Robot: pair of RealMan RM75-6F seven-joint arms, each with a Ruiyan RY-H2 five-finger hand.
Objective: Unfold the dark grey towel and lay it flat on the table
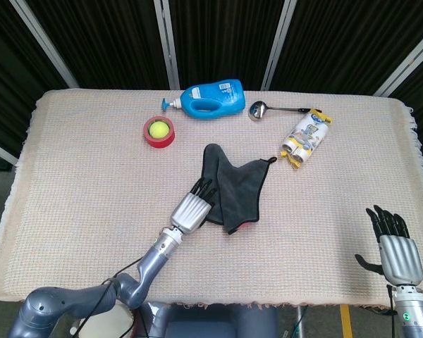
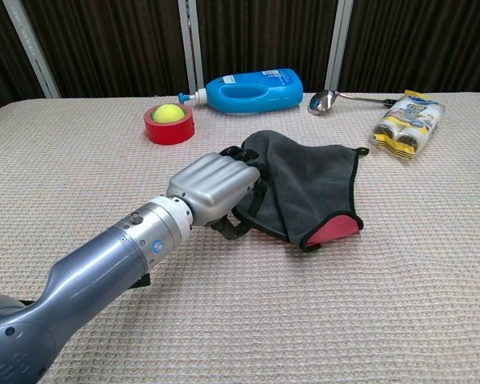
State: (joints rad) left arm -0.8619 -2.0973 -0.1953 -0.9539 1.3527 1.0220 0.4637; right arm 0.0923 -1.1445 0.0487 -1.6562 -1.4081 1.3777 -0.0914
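Note:
The dark grey towel (image 1: 236, 184) (image 2: 308, 184) lies folded and bunched near the table's middle, with a red-pink corner (image 2: 334, 228) turned up at its near edge. My left hand (image 1: 192, 209) (image 2: 212, 186) sits at the towel's left edge. Its fingers curl over the edge and its thumb lies below, pinching the cloth. Part of that edge is hidden under the hand. My right hand (image 1: 393, 243) shows only in the head view, over the table's front right corner. Its fingers are apart and it holds nothing.
A blue detergent bottle (image 1: 211, 99) (image 2: 252, 90) lies at the back. A red tape roll (image 1: 158, 132) (image 2: 169, 122) holds a tennis ball. A metal ladle (image 1: 268, 109) (image 2: 336, 98) and a snack packet (image 1: 306, 138) (image 2: 408, 116) lie at the back right.

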